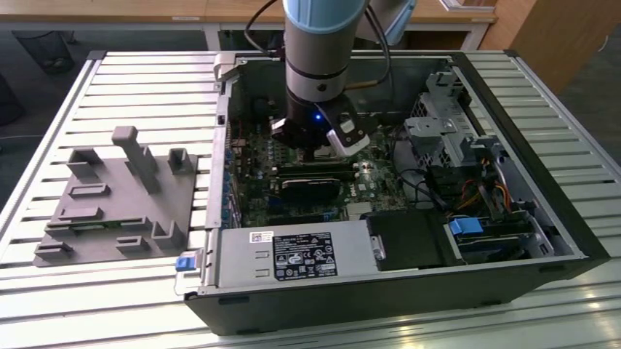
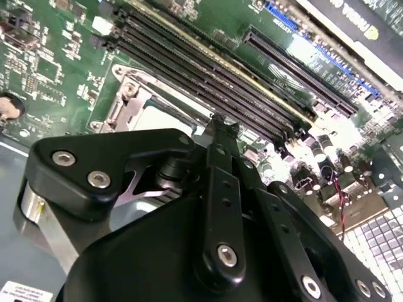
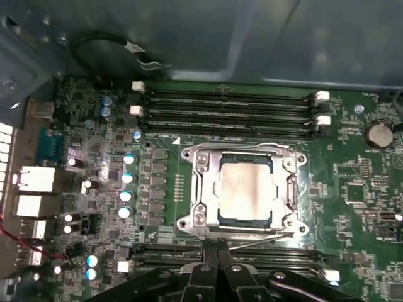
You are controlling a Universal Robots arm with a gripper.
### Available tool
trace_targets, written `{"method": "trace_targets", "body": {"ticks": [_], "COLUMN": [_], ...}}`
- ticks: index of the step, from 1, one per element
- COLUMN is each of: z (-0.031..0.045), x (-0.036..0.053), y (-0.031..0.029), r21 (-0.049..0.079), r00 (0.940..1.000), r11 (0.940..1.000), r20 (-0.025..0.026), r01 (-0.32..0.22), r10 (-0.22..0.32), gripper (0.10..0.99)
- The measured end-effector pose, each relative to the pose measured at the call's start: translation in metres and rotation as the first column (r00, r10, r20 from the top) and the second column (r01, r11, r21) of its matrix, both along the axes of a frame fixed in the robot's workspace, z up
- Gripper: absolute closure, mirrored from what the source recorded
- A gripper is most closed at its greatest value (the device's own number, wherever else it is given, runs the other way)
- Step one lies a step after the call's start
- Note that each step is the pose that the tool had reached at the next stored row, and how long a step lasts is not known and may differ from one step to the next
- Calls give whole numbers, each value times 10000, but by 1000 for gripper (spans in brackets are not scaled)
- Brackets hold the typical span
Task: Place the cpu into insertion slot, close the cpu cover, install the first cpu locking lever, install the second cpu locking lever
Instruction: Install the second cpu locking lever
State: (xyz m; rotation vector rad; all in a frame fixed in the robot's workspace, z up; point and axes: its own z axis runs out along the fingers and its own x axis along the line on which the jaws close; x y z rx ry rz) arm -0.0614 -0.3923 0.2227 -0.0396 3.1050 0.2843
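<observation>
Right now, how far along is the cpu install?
Done: cpu sits in the slot, cover looks down over it. In hand: gripper, fingers together and empty, at the socket's edge by a thin lever lying loose. Left: I can't confirm either lever latched.

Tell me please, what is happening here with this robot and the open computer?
A robot arm is working inside an open computer case on a slatted table. Its gripper hangs low over the green motherboard, right at the edge of the insertion slot. The cpu already lies in the slot, and the cpu cover is down around it. A thin locking lever lies along the socket edge nearest the gripper.
</observation>
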Motion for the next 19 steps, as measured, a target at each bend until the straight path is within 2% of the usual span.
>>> {"method": "trace_targets", "body": {"ticks": [9,10,13,19], "z": [-135,-141,-150,-196], "x": [-52,-57,-89,-118], "y": [-9,-17,-36,-85], "r21": [80,119,388,613], "r00": [10000,10000,10000,10000], "r11": [10000,9999,9992,9981], "r20": [0,-1,0,0], "r01": [1,-1,1,1], "r10": [-1,1,-1,-1], "gripper": [980,980,980,980]}}
